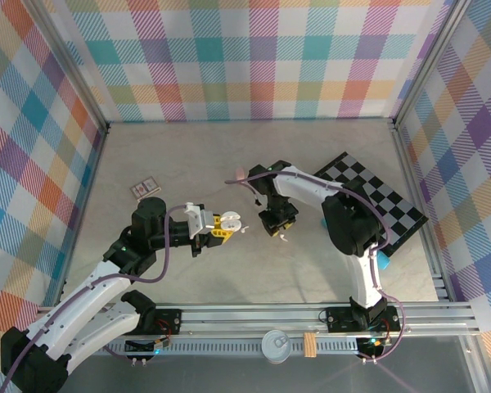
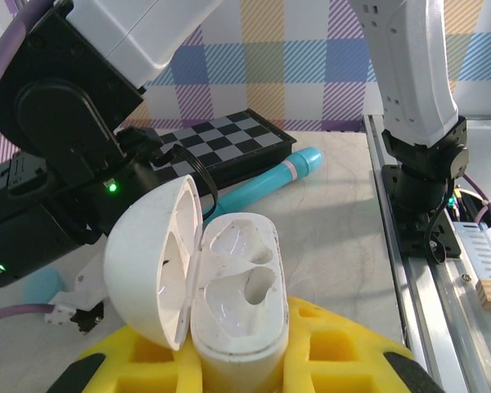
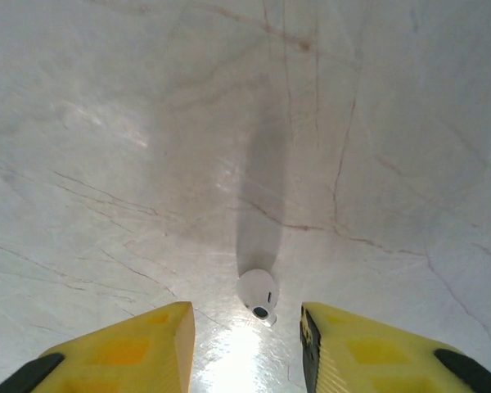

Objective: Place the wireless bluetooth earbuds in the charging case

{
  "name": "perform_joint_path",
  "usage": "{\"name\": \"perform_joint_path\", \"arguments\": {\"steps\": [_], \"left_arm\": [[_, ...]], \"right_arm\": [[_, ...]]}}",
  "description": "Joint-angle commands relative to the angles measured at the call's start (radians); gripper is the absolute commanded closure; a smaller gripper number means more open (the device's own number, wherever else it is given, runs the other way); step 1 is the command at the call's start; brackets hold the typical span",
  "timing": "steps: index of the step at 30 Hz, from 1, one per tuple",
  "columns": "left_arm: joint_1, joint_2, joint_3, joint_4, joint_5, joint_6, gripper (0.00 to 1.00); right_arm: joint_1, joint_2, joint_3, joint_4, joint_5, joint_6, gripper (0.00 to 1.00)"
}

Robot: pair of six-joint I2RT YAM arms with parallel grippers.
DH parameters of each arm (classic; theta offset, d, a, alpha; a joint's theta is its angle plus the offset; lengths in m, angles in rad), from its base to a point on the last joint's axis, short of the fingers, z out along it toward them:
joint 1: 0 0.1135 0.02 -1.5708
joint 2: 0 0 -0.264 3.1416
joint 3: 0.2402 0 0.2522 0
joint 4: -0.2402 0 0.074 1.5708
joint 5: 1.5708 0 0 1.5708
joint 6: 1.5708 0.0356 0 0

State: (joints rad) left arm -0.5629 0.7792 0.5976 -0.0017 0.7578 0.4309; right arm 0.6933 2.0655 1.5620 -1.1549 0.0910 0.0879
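Clenching the open, seemingly empty charging case point(image 2: 237, 286) in the left gripper point(image 2: 237, 364). Poising the released right gripper point(image 3: 245, 348) by a white earbud point(image 3: 258, 292), bottom centre; inserting pending.

Table: I see a pale marbled table point(image 1: 188, 155).
Board: black-and-white checkerboard point(image 1: 375, 196) lies flat at far right, skewed to the table edges.
Tube: long teal tube point(image 2: 270, 182) lies just beside the checkerboard, with a pale band near one end.
Card: small patterned card point(image 1: 145, 189) at left, well apart from the checkerboard.
Front rail: I note a round tin point(image 1: 276, 344) beside a wooden block point(image 1: 310, 345).
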Motion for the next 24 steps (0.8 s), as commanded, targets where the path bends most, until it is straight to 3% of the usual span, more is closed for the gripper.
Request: {"name": "perform_joint_path", "arguments": {"steps": [1, 13, 24], "left_arm": [[-0.009, -0.004, -0.002, 0.000, 0.034, -0.007, 0.90], [-0.009, -0.018, -0.003, -0.005, 0.034, -0.006, 0.90], [-0.009, -0.017, -0.002, -0.010, 0.030, -0.001, 0.90]], "right_arm": [[0.000, 0.065, 0.067, -0.123, -0.034, -0.025, 0.62], [0.002, 0.204, 0.204, -0.255, -0.004, -0.027, 0.63], [0.002, 0.237, 0.215, -0.269, -0.005, -0.039, 0.69]]}}
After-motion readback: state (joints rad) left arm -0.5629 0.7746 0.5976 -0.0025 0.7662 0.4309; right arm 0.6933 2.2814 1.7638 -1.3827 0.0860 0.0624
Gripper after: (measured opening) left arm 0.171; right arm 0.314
